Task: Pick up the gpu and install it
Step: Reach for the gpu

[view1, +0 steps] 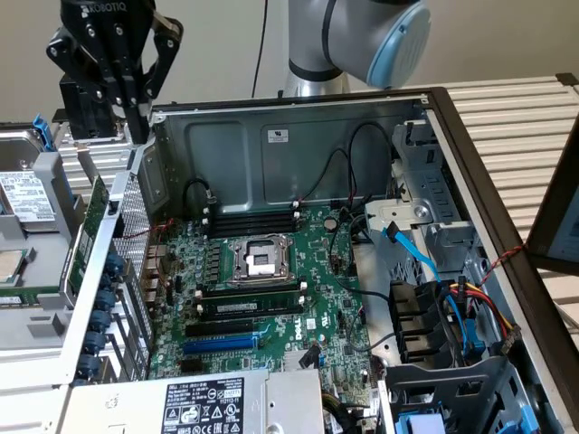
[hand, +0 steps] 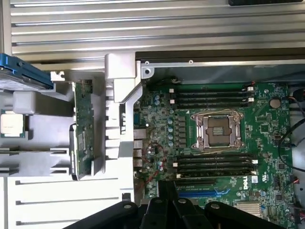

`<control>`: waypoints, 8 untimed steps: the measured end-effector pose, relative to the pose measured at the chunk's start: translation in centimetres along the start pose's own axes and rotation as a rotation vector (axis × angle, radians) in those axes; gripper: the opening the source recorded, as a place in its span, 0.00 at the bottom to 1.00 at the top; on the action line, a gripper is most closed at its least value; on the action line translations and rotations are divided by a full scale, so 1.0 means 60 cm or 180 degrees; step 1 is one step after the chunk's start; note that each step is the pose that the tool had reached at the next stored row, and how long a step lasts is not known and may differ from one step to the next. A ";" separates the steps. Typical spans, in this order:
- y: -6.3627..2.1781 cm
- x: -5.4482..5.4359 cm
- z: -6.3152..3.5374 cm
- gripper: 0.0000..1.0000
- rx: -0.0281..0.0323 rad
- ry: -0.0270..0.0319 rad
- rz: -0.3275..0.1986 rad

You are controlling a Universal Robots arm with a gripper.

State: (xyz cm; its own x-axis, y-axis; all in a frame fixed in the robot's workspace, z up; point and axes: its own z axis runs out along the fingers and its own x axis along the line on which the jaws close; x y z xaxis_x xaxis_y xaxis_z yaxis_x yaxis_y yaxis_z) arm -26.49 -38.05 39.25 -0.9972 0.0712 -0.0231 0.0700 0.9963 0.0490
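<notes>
Up in the upper left of the exterior view, the black gripper (view1: 134, 113) hangs above the outer corner of the open computer case (view1: 271, 136). Its fingers are clenched together and hold nothing. Through the wrist camera the same closed fingers (hand: 167, 191) reach over the edge of the motherboard (hand: 267, 124).

Lower down on the exterior view's left, the gpu (view1: 90, 221) stands on its edge in a grey slotted fixture (view1: 54, 271), just outside the case's perforated rear panel (view1: 136, 235). It sits well below the gripper and apart from it, untouched. The wrist camera shows the card (hand: 83, 124) as a narrow green strip upright between the fixture's grey ribs, just beside the case wall.

A loose processor chip (view1: 9, 264) lies in the same fixture, further toward the exterior view's left edge, with a hard drive (view1: 23, 194) above it.

Inside the case, the motherboard (view1: 298, 298) lies flat at the centre of the frame, its CPU socket (view1: 261, 259) empty. A blue expansion slot (view1: 222, 344) runs across the lower centre, with nothing plugged into it, and the power supply (view1: 208, 407) fills the bottom edge. A blue data cable (view1: 412, 249) curves down at centre right.
</notes>
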 end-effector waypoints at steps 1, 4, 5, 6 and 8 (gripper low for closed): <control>0.000 0.008 0.000 0.11 0.0000 0.0000 0.0000; 0.001 0.031 -0.001 0.11 0.0000 0.0000 0.0000; 0.001 0.039 -0.001 0.11 0.0000 0.0000 0.0000; 0.001 0.046 -0.001 0.11 -0.0002 0.0001 0.0000; 0.000 0.061 -0.001 0.11 -0.0006 0.0003 0.0000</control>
State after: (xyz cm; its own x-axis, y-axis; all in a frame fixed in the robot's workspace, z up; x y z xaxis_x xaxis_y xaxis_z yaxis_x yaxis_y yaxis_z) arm -30.14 -37.79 39.26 -0.9972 0.0712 -0.0221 0.0700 0.9962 0.0509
